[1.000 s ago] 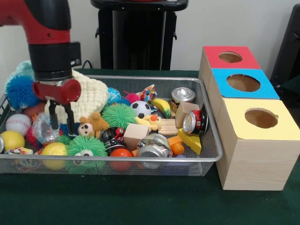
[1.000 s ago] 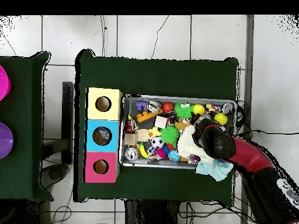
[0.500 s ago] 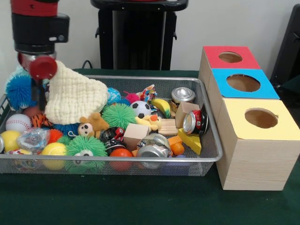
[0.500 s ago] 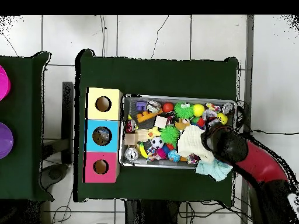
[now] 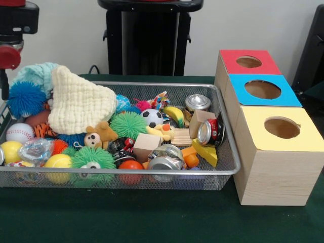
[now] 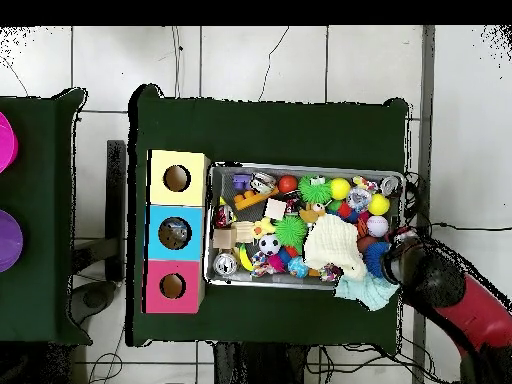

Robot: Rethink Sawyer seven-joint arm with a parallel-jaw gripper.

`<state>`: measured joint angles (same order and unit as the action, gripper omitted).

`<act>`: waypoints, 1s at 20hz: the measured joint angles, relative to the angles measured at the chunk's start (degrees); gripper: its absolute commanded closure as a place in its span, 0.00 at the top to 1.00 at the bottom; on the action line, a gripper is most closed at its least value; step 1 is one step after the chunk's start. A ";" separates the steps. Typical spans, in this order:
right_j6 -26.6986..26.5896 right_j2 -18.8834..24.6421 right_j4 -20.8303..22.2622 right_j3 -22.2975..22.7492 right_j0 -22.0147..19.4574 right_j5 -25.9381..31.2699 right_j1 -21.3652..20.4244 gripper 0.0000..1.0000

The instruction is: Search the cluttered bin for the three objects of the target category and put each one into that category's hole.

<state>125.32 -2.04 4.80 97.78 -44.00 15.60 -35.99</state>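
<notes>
The wire mesh bin (image 5: 225, 152) is full of mixed toys. In it lie a soccer ball (image 5: 152, 117), a baseball (image 5: 19, 132), a yellow ball (image 5: 58, 162), an upright silver can (image 5: 197, 103), a red can (image 5: 211, 131) on its side, a crushed can (image 5: 164, 157) and a wooden block (image 5: 147, 144). My gripper (image 5: 4, 76) hangs at the picture's left edge, above the bin's end, apart from every object. In the overhead view the gripper (image 6: 393, 262) sits just outside the bin (image 6: 213, 225), by its right end.
Red (image 5: 248, 62), blue (image 5: 263, 90) and yellow (image 5: 281, 128) boxes, each with a round hole, stand right of the bin. A cream knitted cloth (image 5: 81, 104) is heaped over toys beside a blue spiky ball (image 5: 25, 98). A teal cloth (image 6: 366, 290) hangs off the bin's corner.
The gripper rose out of the bin and moved left past its end. The cream cloth stayed where it was, and the blue spiky ball now shows fully.
</notes>
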 measured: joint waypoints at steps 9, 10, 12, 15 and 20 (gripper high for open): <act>0.00 -1.52 -4.77 3.86 0.34 -0.01 -3.20 1.00; 0.00 -1.29 -5.51 4.81 0.17 0.00 -4.00 1.00; 0.00 -0.02 -7.21 7.44 -0.87 -0.21 -6.12 1.00; 0.00 5.04 -9.02 12.58 -5.65 -2.37 -9.43 1.00; 0.00 11.86 -9.32 17.49 -12.96 -7.48 -10.88 1.00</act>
<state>125.32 9.82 -4.52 115.27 -56.96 8.13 -46.86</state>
